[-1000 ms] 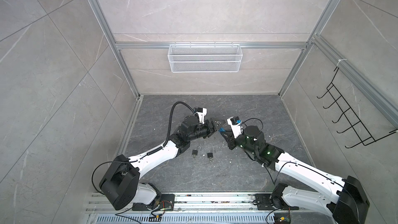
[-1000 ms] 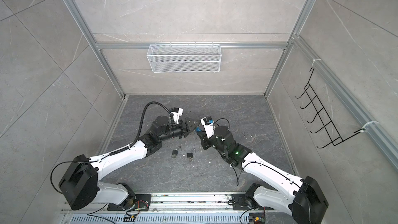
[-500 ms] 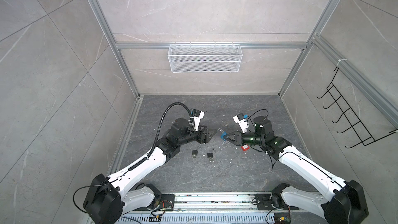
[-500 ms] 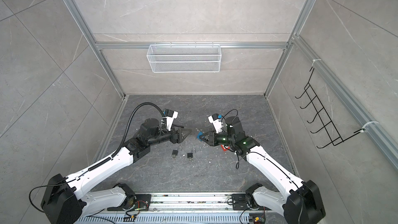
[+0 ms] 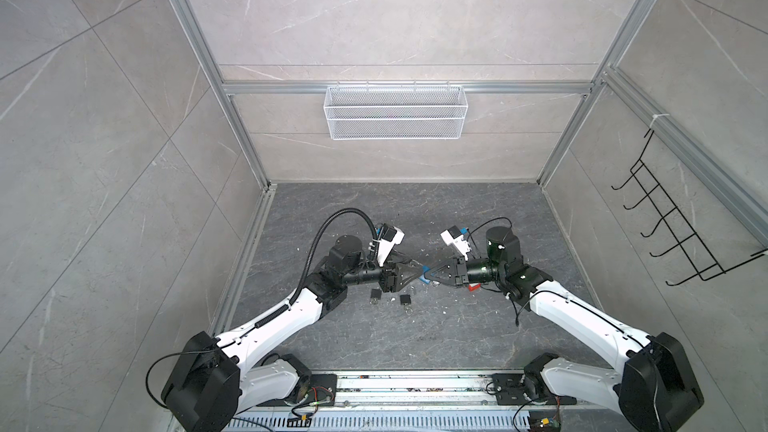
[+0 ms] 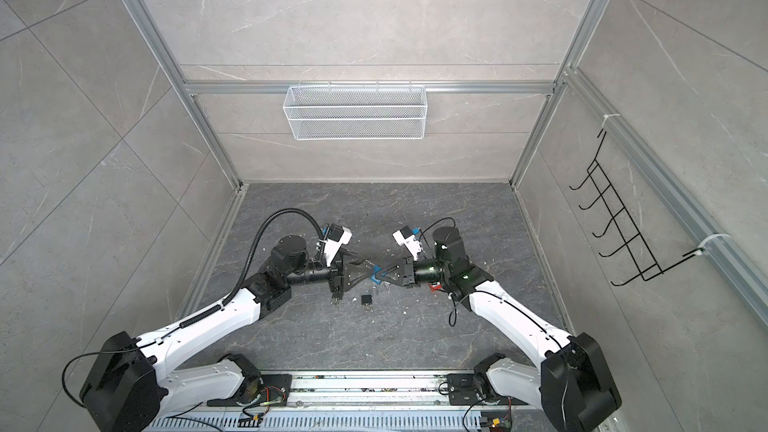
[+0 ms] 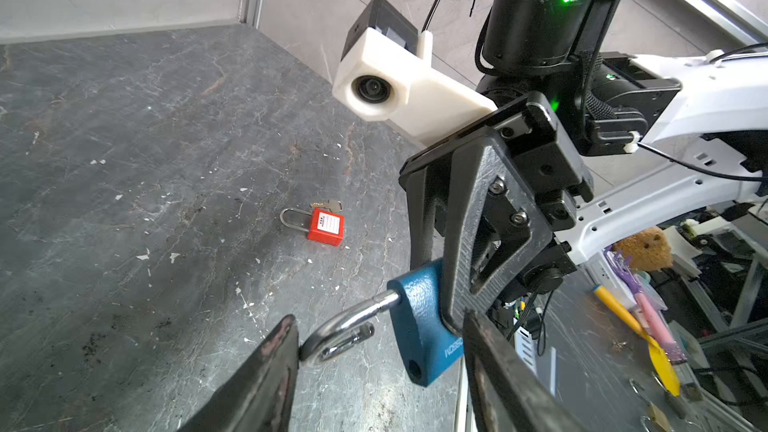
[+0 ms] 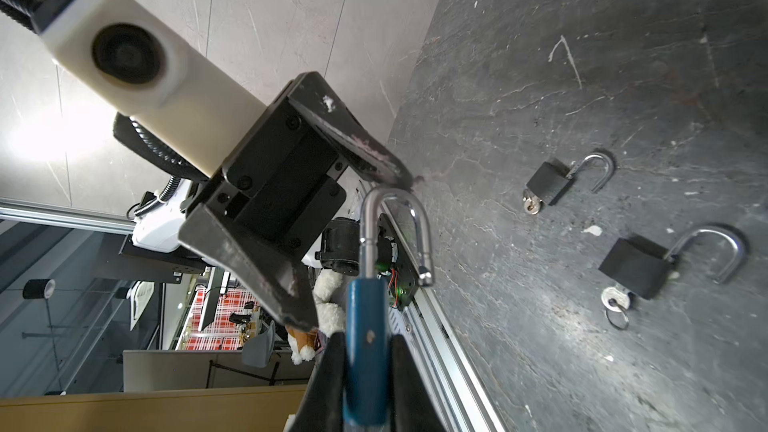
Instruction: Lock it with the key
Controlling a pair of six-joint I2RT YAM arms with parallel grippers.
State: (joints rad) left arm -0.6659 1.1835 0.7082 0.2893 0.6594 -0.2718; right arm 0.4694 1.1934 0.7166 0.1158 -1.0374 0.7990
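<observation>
Both top views: arms reach low and inward, tips meet over mid counter (image 5: 374, 218), walls well apart. Right gripper (image 5: 430, 275) jaws clamped on blue padlock (image 8: 365, 347), clear of counter. Left gripper (image 7: 378, 326) jaws apart, straddling open shackle (image 8: 395, 209); one finger (image 7: 278, 351) touches it. Black padlock (image 5: 375, 295) and second black padlock (image 5: 405, 299) lie near, on counter.

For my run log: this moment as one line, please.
right tool shut on blue padlock; shackle open; left tool open at shackle; red padlock on floor
</observation>
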